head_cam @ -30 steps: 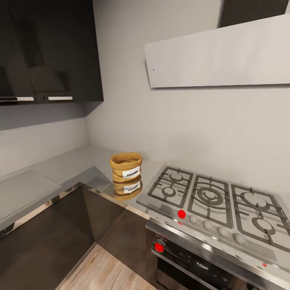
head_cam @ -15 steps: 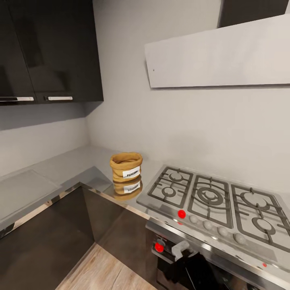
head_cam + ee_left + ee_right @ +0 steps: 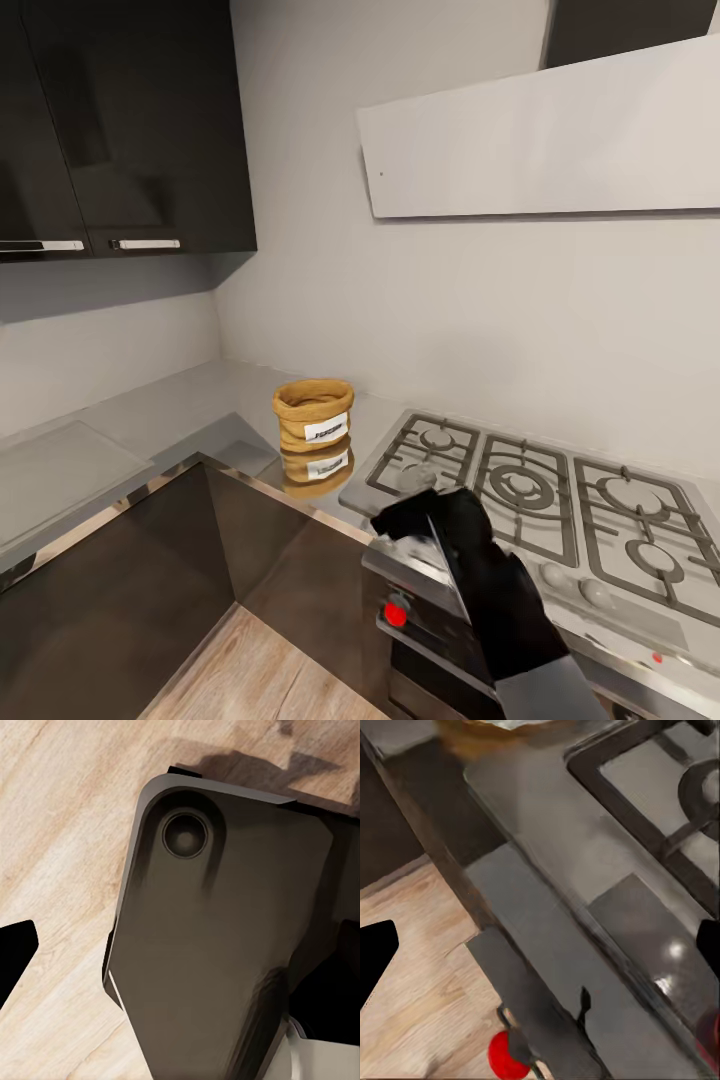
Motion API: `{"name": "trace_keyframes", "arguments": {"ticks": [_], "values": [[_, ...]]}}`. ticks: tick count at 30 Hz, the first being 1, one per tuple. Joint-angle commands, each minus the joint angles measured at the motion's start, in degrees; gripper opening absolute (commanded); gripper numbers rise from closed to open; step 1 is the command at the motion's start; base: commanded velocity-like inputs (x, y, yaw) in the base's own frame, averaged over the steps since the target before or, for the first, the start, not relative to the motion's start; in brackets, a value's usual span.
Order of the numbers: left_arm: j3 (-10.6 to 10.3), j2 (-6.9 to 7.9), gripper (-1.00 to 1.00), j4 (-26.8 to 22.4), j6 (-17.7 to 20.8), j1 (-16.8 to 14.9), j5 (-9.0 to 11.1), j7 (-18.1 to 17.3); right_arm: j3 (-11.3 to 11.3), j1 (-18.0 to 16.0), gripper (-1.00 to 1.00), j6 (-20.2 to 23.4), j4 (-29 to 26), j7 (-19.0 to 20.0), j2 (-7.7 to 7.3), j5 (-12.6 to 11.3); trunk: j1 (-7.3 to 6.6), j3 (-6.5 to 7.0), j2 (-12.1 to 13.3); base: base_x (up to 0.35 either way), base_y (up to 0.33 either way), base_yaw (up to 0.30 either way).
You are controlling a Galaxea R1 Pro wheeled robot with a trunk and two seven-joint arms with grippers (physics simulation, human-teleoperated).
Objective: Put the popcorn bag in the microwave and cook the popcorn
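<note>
**Right arm over the hob front, bag off to its left**

From the head camera I saw the popcorn bag [image 3: 313,415] standing upright on the grey bench [image 3: 150,420], near the inside corner and just beside the left end of the gas hob [image 3: 540,495]. Its rolled rim was open upward and its white label faced me. The microwave was not visible.

My right end effector [image 3: 410,510] hung over the front edge of the hob, close to the leftmost burner grate, with the dark arm running back toward the lower right. The bag lay to its left and a little farther back toward the wall, near but clearly apart. The bag is squat, so I judged its long axis to be vertical, favouring a sideways approach.

In the right wrist camera, the two dark finger tips [image 3: 375,952] sat at opposite edges, well apart, so I took that end effector as spread wide and holding nothing. The left end effector [image 3: 180,945] pointed down at the wooden floor [image 3: 60,832]; its tips also looked spread. I judged the right arm nearer to the bag.
</note>
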Motion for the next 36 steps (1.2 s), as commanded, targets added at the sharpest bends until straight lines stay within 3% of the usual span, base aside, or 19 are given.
{"name": "trace_keyframes", "arguments": {"ticks": [1, 3, 7, 9, 12, 14, 17, 18, 21, 36], "values": [[0.43, -0.01, 1.00, -0.08, -0.06, 0.02, 0.04, 0.01, -0.12, -3.66, 1.00, 0.22, -0.02, 0.42, 0.02, 0.54, 0.01, -0.08, -0.05, 0.000, 0.000, 0.000], [0.43, -0.01, 1.00, -0.08, -0.06, 0.02, 0.04, 0.01, -0.30, -9.40, 1.00, 0.22, -0.01, 0.31, 0.02, 0.54, 0.01, -0.08, -0.05, 0.000, 0.000, 0.000], [0.43, -0.01, 1.00, -0.09, -0.06, 0.02, 0.04, 0.01, -0.78, -16.82, 1.00, 0.22, 0.29, -0.27, 0.02, 0.64, 0.01, -0.08, -0.05, 0.000, 0.000, 0.000], [0.43, -0.01, 1.00, -0.09, -0.06, 0.02, 0.04, 0.01, -2.08, -20.95, 1.00, 0.22, 1.88, -0.92, 0.02, 0.69, 0.01, -0.08, -0.05, 0.000, 0.000, 0.000], [0.43, -0.01, 1.00, -0.10, -0.06, 0.02, 0.04, 0.01, -6.78, -29.39, 1.00, 0.22, 11.26, -3.33, 0.02, 0.61, 0.01, -0.08, -0.05, 0.000, 0.000, 0.000], [0.43, -0.01, 1.00, -0.09, -0.06, 0.02, 0.04, 0.01, -13.11, -37.37, 1.00, 0.22, 24.16, -5.41, 0.02, 0.56, 0.01, -0.08, -0.05, 0.000, 0.000, 0.000], [0.43, -0.01, 1.00, -0.13, -0.06, 0.02, 0.04, 0.01, -17.78, -41.76, 1.00, 0.22, 34.63, -10.04, 0.02, 0.54, 0.01, -0.08, -0.05, 0.000, 0.000, 0.000], [0.44, -0.01, 1.00, -0.14, -0.06, 0.02, 0.04, 0.01, -18.67, -42.35, 1.00, 0.22, 36.52, -12.68, 0.02, 0.47, 0.01, -0.08, -0.05, 0.000, 0.000, 0.000], [0.50, -0.01, 1.00, -0.17, -0.06, 0.02, 0.08, 0.01, -19.61, -42.87, 1.00, 0.22, 37.24, -15.88, 0.02, 0.30, 0.01, -0.08, -0.05, 0.000, 0.000, 0.000], [0.43, 0.01, 1.00, -0.17, -0.06, 0.02, 0.13, 0.01, -20.02, -42.98, 1.00, 0.22, 36.73, -16.18, 0.02, 0.10, 0.01, -0.08, -0.05, 0.000, 0.000, 0.008]]}}
